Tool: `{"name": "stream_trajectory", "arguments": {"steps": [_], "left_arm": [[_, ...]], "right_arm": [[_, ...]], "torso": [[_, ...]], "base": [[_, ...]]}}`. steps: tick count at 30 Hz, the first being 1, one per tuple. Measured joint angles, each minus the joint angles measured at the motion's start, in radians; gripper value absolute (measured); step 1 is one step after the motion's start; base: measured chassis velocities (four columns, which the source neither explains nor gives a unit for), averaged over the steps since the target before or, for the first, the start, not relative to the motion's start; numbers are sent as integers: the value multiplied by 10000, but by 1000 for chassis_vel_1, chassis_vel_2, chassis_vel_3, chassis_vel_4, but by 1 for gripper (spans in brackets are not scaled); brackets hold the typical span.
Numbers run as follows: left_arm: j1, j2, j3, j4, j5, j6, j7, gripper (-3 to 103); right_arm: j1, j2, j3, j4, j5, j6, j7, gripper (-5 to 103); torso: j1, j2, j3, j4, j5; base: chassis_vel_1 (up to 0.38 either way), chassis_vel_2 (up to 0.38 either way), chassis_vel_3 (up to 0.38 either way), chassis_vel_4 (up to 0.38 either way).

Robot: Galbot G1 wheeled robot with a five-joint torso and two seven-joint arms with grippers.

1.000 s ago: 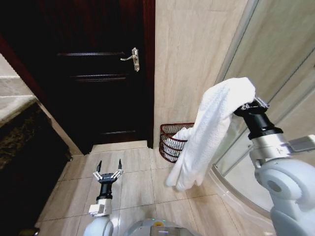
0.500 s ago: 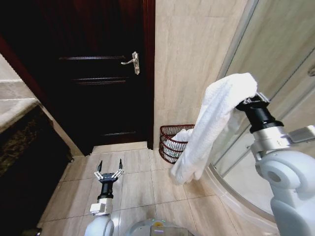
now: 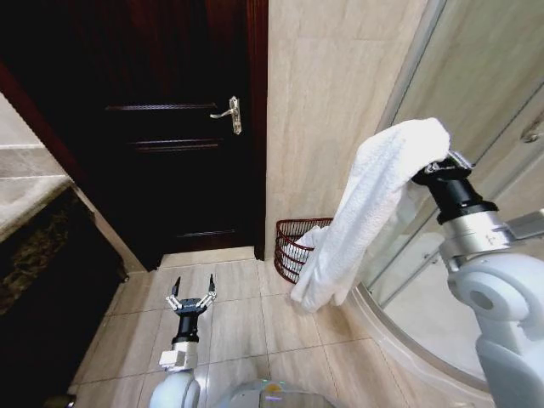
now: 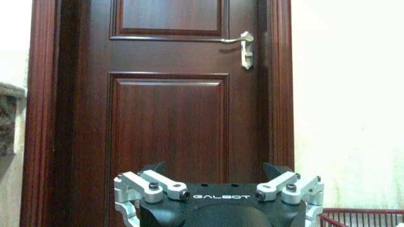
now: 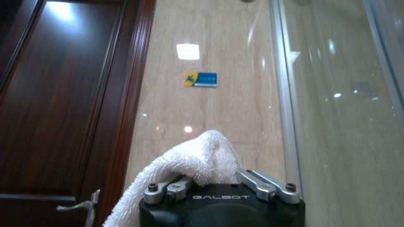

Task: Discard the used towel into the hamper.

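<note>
A white towel [image 3: 367,212] hangs in a long fold from my right gripper [image 3: 440,161], which is shut on its top end at the right, in front of the shower glass. The towel's top [image 5: 200,158] bulges between that gripper's fingers in the right wrist view. Its lower end dangles in front of the reddish-brown slatted hamper [image 3: 293,240], which stands on the floor against the beige wall, partly hidden by the cloth. The hamper's rim [image 4: 363,216] also shows in the left wrist view. My left gripper [image 3: 192,299] is open and low over the floor tiles.
A dark wooden door [image 3: 170,127] with a metal handle [image 3: 229,110] stands shut left of the hamper. A curved glass shower enclosure [image 3: 476,93] bounds the right side. A dark counter [image 3: 42,255] runs along the left. Beige floor tiles [image 3: 246,314] lie between.
The whole view has shifted a little as the camera moved. My right gripper has risen slightly with the towel; the towel's lower end still hangs in front of the hamper.
</note>
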Motion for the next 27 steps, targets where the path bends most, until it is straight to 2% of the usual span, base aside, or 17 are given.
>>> {"name": "stream_trajectory", "arguments": {"steps": [10, 17, 21, 24, 26, 27], "left_arm": [[152, -62, 26, 29, 19, -212, 139, 100], [149, -177, 117, 211, 125, -485, 254, 100], [185, -214, 239, 252, 41, -617, 393, 100], [168, -262, 248, 305, 72, -691, 503, 100], [129, -283, 249, 332, 99, -706, 534, 100], [129, -283, 249, 332, 99, -706, 534, 100]], "right_arm": [[363, -431, 272, -255, 563, -4, -4, 8], [721, -757, -12, -569, 705, -8, -4, 8], [1458, -1175, -495, -1151, 1046, -9, 7, 8], [2377, -1560, -959, -1760, 1447, -9, 57, 8], [3753, -2032, -1512, -2845, 1853, -25, -79, 8], [3753, -2032, -1512, -2845, 1853, -25, -79, 8]], "torso": [[183, 424, 240, 0, -1], [298, 695, 394, 0, -1], [333, 758, 426, -1, 3], [337, 762, 427, 1, 0], [337, 761, 423, 2, -4], [337, 761, 423, 2, -4]], "base": [[0, 0, 0, 0], [0, 0, 0, 0], [0, 0, 0, 0], [0, 0, 0, 0], [0, 0, 0, 0], [0, 0, 0, 0]]}}
